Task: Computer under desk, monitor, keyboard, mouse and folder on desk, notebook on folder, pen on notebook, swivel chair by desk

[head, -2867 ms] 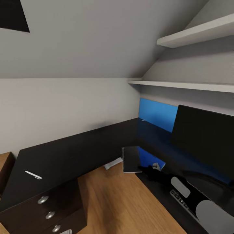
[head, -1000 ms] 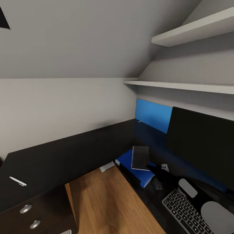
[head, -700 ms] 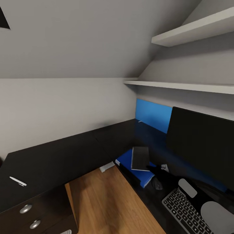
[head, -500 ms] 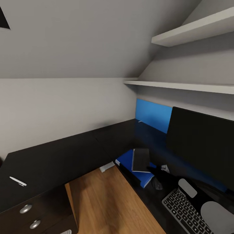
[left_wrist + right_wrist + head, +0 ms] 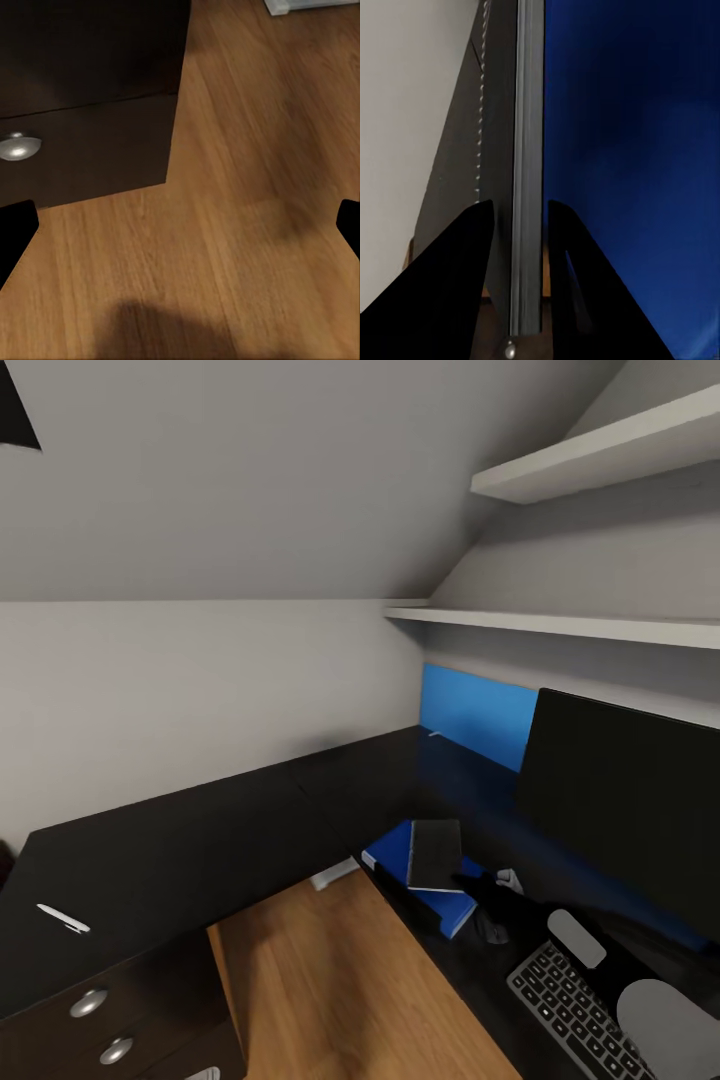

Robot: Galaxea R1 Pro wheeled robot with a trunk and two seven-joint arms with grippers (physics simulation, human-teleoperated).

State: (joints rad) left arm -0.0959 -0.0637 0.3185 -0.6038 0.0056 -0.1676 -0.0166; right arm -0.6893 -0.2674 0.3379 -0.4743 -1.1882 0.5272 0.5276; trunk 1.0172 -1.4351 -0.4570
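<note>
The grey spiral notebook (image 5: 435,854) hovers flat just above the blue folder (image 5: 400,857), which lies on the black desk (image 5: 230,830). My right gripper (image 5: 468,881) is shut on the notebook's near edge. The right wrist view shows the notebook (image 5: 526,150) edge-on between the fingers of the right gripper (image 5: 520,207), with the folder (image 5: 637,150) behind. The dark mouse (image 5: 491,931) sits between folder and keyboard (image 5: 575,1010), in front of the monitor (image 5: 625,800). The white pen (image 5: 62,918) lies far left on the desk. My left gripper (image 5: 180,225) is open over the floor.
Black drawers with a silver knob (image 5: 19,146) stand under the desk's left wing, beside the wooden floor (image 5: 340,990). Two white shelves (image 5: 590,625) hang above the monitor. A blue back panel (image 5: 475,712) lines the desk's rear. The desk's white leg (image 5: 335,874) is near the folder.
My right gripper carried the notebook from beyond the desk's edge to over the folder and turned it slightly. The camera shifted slightly, bringing more of the keyboard into view.
</note>
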